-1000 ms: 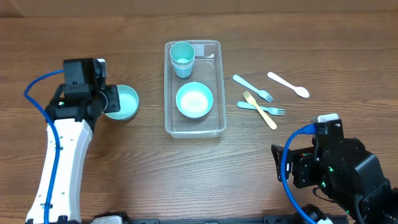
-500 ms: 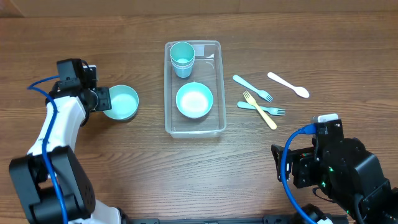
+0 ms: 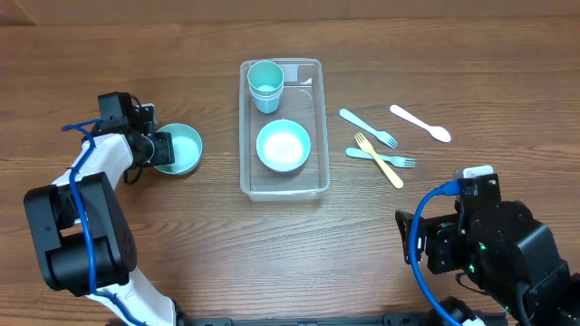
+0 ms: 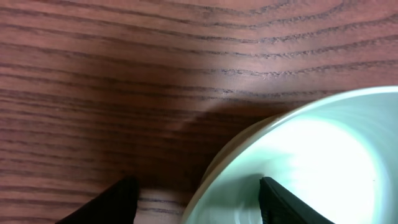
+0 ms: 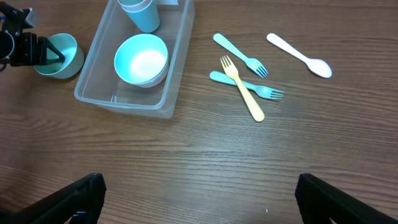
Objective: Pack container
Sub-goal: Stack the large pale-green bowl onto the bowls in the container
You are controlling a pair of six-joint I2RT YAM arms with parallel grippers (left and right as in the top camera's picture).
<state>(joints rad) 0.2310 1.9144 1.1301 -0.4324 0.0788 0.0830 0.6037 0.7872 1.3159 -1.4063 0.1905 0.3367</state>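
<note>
my left gripper sat low at the loose bowl, jaws apart and astride its rim, with one finger outside over the table and the other inside the bowl. nothing was pinched yet. i judged this the setup for a rim grip, since the bowl was too wide to take across its whole body, and a thin wall between the pads was the surest hold.

the container stood in the middle of the table, well apart from the loose bowl and to its right. the cups were stacked at its far end and a packed bowl lay in the middle. i read the loose bowl as meant to nest in that one, which would leave room inside.

my right gripper hung back at the near right edge, jaws wide and holding nothing, clear of the work. the forks and spoon lay on its side of the container, not yet packed, so they looked like its share.

the next move called for closing squarely on the rim, because a skewed pinch could tip the bowl.
</note>
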